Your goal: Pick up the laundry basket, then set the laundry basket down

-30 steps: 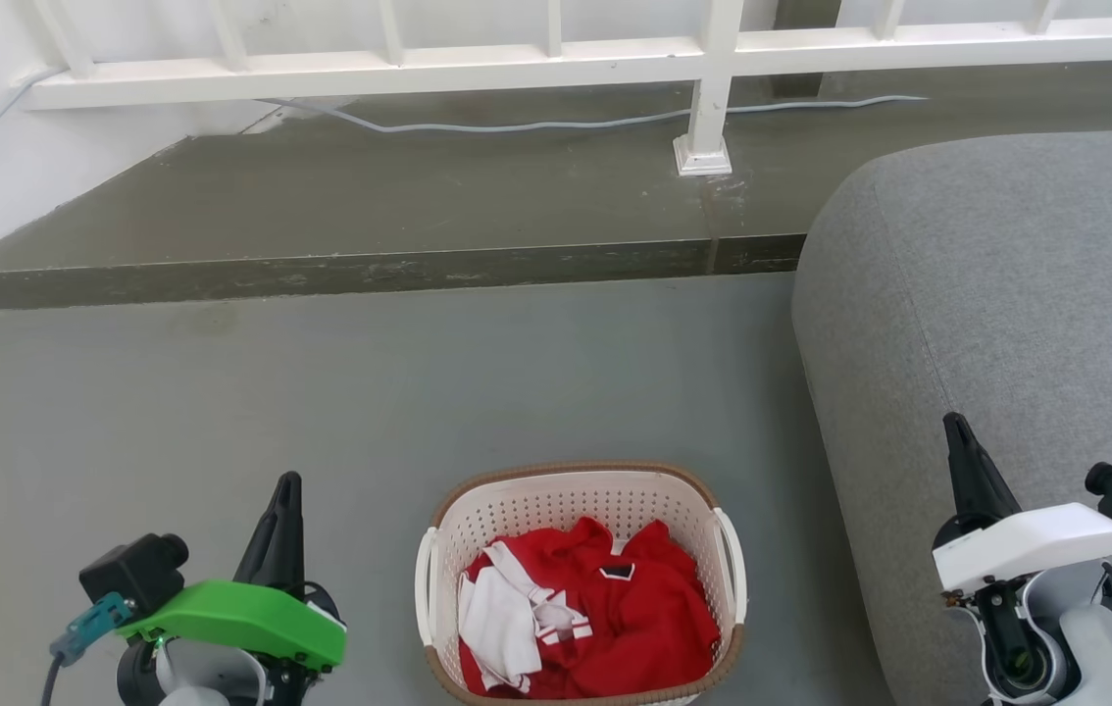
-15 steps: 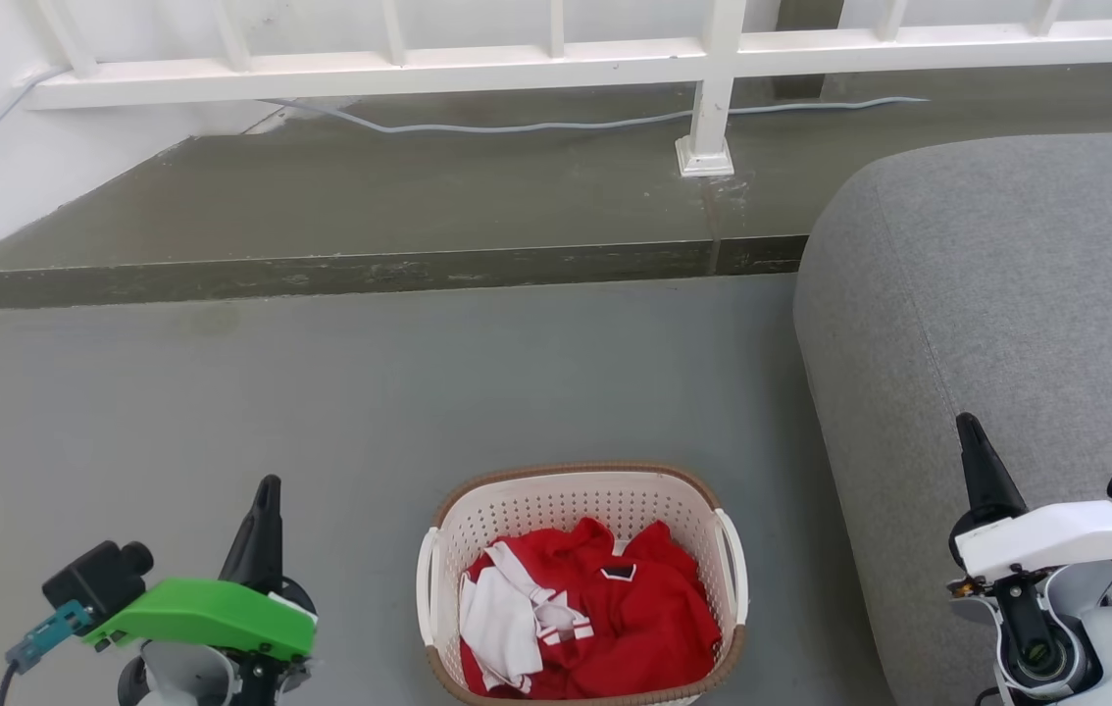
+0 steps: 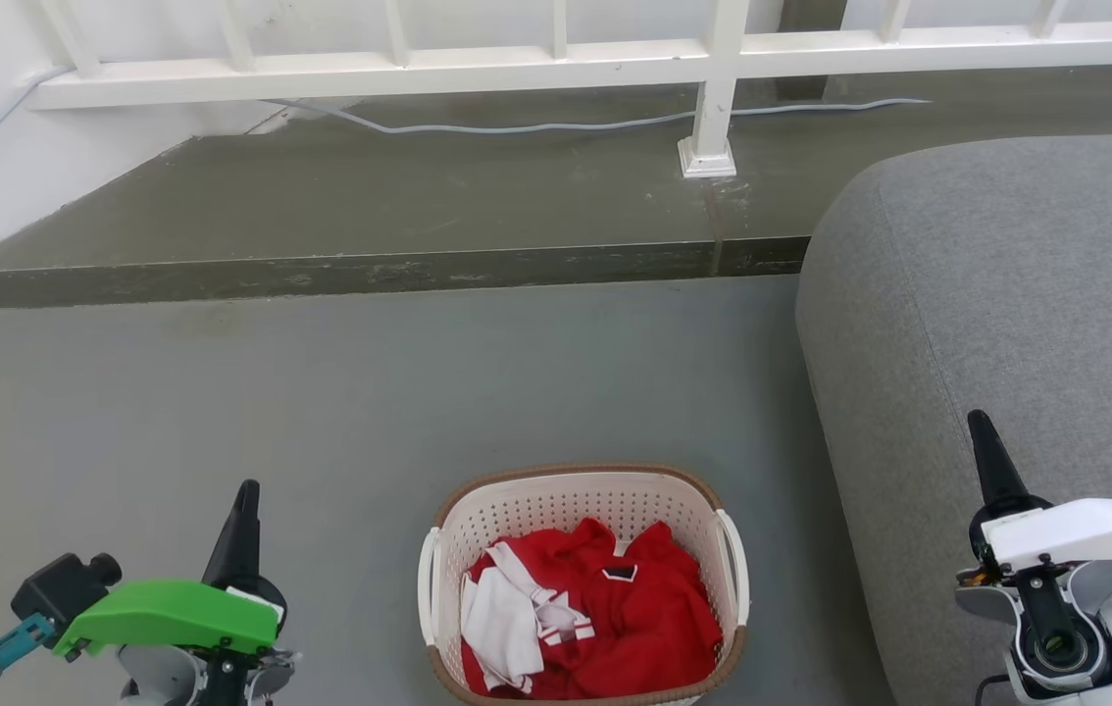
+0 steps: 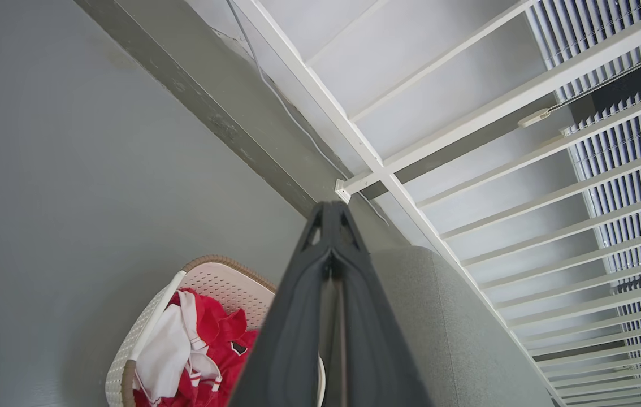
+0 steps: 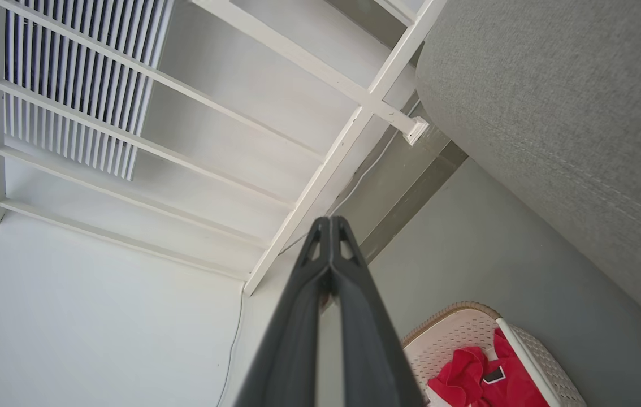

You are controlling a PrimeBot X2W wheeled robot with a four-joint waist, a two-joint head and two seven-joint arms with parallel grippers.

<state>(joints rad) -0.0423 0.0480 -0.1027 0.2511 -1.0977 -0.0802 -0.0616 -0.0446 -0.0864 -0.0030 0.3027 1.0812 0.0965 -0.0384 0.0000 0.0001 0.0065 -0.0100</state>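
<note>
On the grey floor [image 3: 419,392], just left of 1 grey sofa [image 3: 1007,294], 1 laundry basket [image 3: 566,502] with 2 white handles holds red and white clothes [image 3: 615,608], while the left tool [image 3: 246,490] and right tool [image 3: 981,424], 2 in all, flank it apart, fingers closed, empty.

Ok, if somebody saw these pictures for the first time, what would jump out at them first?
First, the bright red clothes heaped in the cream laundry basket, on the floor at the bottom middle of the head view. Then the vivid green cover at the base of the left gripper at lower left, jaws shut, apart from the basket. The big grey sofa takes up the right side, the right gripper before it.
</note>
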